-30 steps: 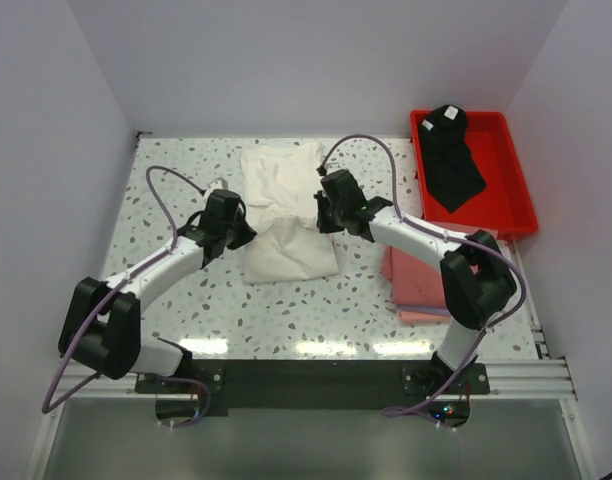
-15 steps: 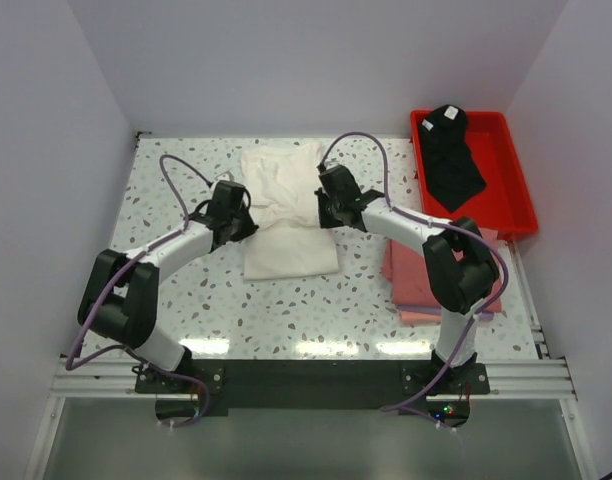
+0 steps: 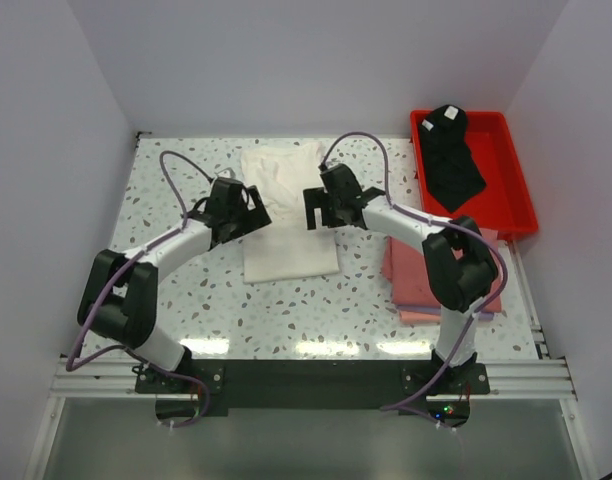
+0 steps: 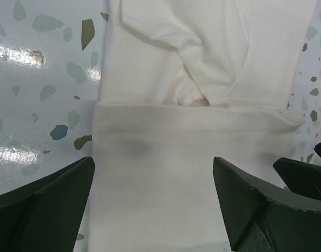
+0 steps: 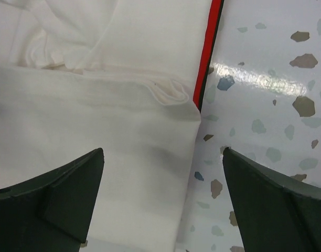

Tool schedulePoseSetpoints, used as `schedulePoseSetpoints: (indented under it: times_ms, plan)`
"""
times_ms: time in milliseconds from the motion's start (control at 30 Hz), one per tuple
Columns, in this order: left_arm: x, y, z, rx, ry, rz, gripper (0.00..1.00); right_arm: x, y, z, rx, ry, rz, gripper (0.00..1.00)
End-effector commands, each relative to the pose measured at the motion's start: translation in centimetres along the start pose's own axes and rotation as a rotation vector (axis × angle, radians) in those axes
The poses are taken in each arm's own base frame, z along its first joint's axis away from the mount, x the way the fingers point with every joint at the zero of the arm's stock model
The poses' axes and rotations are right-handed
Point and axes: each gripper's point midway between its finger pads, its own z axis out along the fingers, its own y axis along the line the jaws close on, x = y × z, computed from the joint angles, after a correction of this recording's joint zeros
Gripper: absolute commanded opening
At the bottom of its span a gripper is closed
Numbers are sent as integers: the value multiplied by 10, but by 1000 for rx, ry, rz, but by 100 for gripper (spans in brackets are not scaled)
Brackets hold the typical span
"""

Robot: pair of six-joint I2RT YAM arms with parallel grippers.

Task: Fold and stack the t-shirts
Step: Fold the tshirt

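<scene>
A white t-shirt (image 3: 286, 225) lies in the middle of the table, its near part folded up over the rest. The fold's edge runs across the left wrist view on the white t-shirt (image 4: 192, 131). My left gripper (image 3: 254, 212) hovers open over the shirt's left side, nothing between its fingers (image 4: 45, 205). My right gripper (image 3: 314, 208) stands open over the shirt's right edge (image 5: 97, 115), where a red strip (image 5: 205, 63) of print shows. Pink folded t-shirts (image 3: 416, 285) are stacked at the right. A black t-shirt (image 3: 451, 160) lies in the red tray (image 3: 521, 200).
The red tray stands at the back right corner, close to the right wall. White walls enclose the table on three sides. Speckled tabletop (image 3: 176, 170) shows to the left of the white shirt and in front of it.
Both grippers have gone from shut to open and let go of the white shirt's folded flap, which now lies flat. The arms moved slightly toward the back.
</scene>
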Motion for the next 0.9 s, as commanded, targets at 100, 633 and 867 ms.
schedulePoseSetpoints:
  times_ms: [100, 633, 867]
  plan:
    - [12, 3, -33, 81, -9, -6, 100, 3, 3, -56, -97, -49, 4, 99]
    - [121, 56, -65, 102, 153, -91, 84, 95, -1, -81, -234, 52, 94, 98]
    - [127, 58, -59, 96, 175, -91, 48, 104, -5, -75, -205, 78, 125, 89]
